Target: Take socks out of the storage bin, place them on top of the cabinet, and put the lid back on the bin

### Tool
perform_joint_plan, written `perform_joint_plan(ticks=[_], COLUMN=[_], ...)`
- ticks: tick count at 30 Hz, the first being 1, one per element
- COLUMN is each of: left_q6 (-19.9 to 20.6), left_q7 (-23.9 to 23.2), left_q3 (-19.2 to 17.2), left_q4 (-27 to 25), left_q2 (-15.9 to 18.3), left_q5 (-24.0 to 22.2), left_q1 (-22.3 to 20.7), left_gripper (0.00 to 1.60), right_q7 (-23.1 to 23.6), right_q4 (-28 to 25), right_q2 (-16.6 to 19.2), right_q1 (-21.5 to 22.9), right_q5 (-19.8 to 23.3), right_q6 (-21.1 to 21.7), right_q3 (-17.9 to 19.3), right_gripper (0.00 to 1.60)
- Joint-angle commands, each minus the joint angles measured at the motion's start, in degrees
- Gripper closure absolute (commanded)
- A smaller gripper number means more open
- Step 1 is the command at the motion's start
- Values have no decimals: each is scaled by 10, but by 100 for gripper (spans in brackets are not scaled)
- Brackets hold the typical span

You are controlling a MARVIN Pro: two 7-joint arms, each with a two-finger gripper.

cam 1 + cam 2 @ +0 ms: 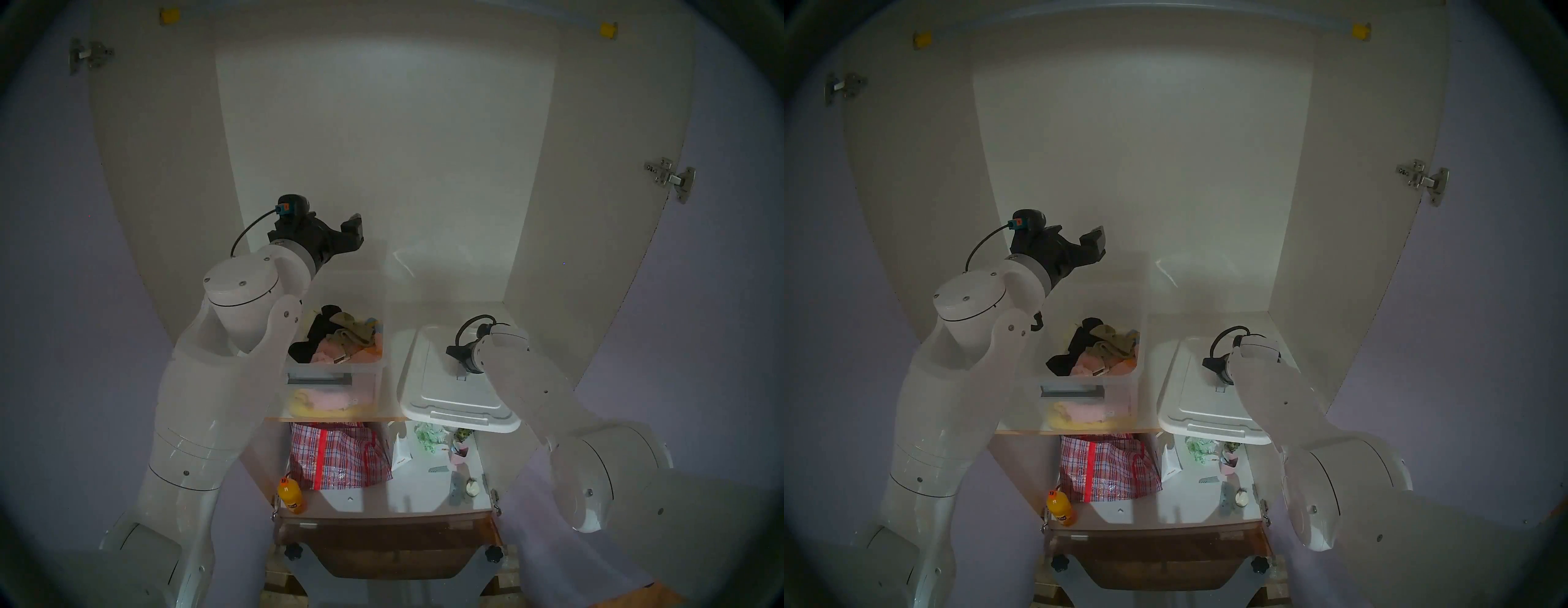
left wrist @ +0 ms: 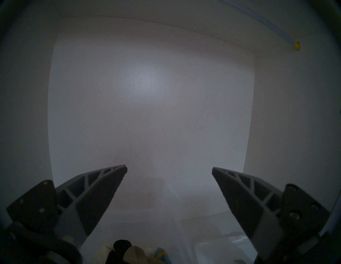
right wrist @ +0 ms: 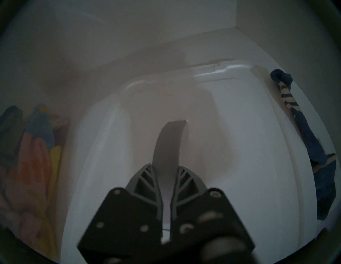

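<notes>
The clear storage bin [image 1: 335, 370] stands open on the left of the cabinet shelf [image 1: 331, 419], full of mixed clothes. To its right lies the white lid [image 1: 441, 390], its front edge jutting past the shelf front. My right gripper [image 3: 167, 170] is shut on the lid's grey arched handle [image 3: 169, 143]. Dark navy socks [image 3: 302, 129] with pale stripes lie on the shelf along the lid's right side; my right arm hides them in the head views. My left gripper [image 1: 352, 233] hangs open and empty above the back of the bin, facing the cabinet's rear wall [image 2: 147, 110].
A black garment [image 1: 312, 337], an olive cloth [image 1: 352, 333] and pink fabric top the bin's pile. On the lower shelf sit a red plaid bag [image 1: 339, 456], an orange bottle [image 1: 291, 494] and small items [image 1: 458, 450] at the right. Cabinet side walls close in both arms.
</notes>
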Motion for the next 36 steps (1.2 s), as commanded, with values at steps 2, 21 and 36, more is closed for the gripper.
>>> perform_joint_plan(ticks=[2,21,36], left_q6=[-6,-6,-6], left_q7=[-2,-2,-2], left_q3=[-2,-2,-2], left_q4=[-15,-15,-15], left_q2=[-2,-2,-2], left_q5=[0,0,0], left_q1=[-12,-12,-12], left_gripper=[0,0,0], right_q7=[-8,-49,-54], right_q4=[-55,-133,-184], right_q2=[-3,-14,-23], right_q1=[25,27,35], right_q5=[8,20,47], right_q6=[-13,-7,16], right_q3=[14,50,84], right_gripper=[160,160,160])
